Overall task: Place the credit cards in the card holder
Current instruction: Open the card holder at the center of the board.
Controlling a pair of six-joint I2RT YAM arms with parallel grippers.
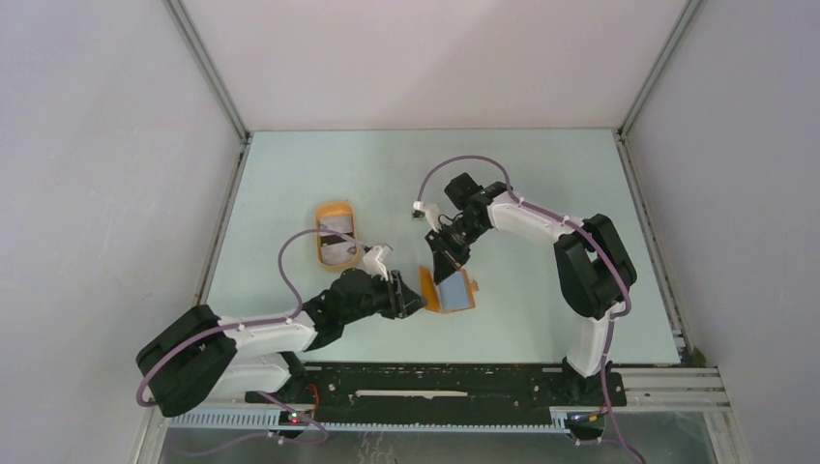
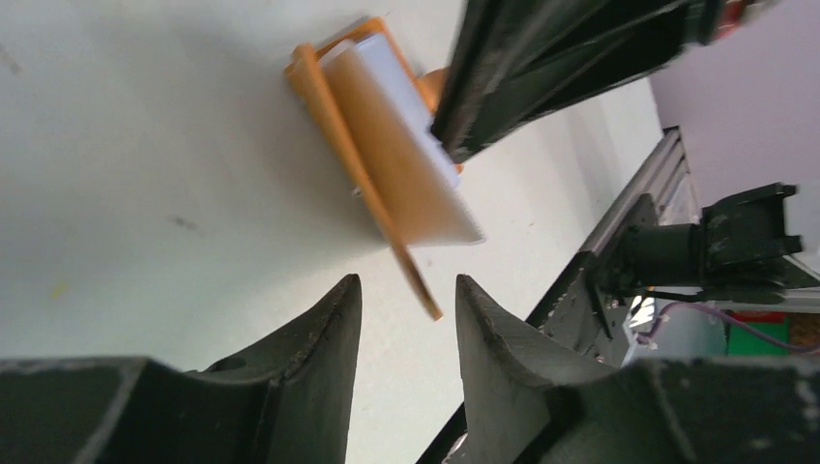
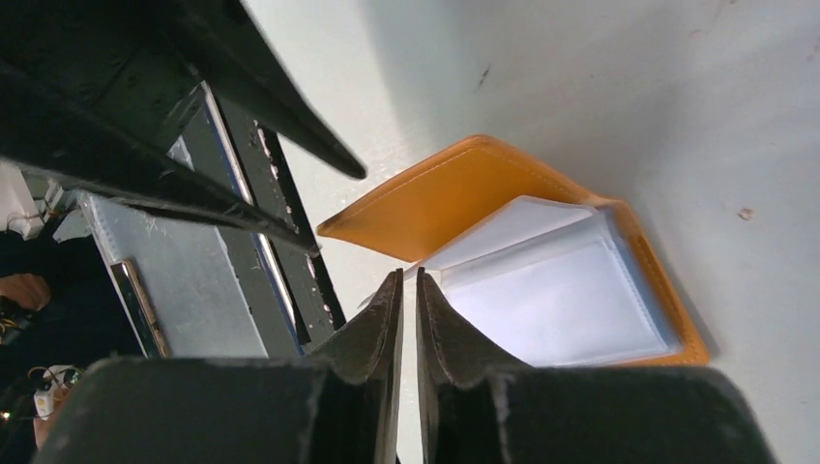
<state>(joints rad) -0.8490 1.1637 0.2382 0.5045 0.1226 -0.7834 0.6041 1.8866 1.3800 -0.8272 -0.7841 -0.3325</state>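
both my arms pointed inward over the tabletop (image 1: 541, 174), near the middle of its near edge. the card holder (image 1: 454, 290) lay open there, one flap raised, a pale inner sleeve standing in it. the oval tray (image 1: 336, 206) toward the left edge held a pale card (image 1: 336, 253). my left gripper (image 2: 404, 290) stood half open about the flap's edge, not touching it. my right gripper (image 3: 410, 278), nearly closed, was at the inner sleeve.

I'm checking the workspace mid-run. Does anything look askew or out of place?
The card holder is not lying flat: one orange flap stands tilted off the table, its edge between the open fingers of the left gripper. The right gripper, nearly closed, meets the pale inner sleeve. No damage shows.
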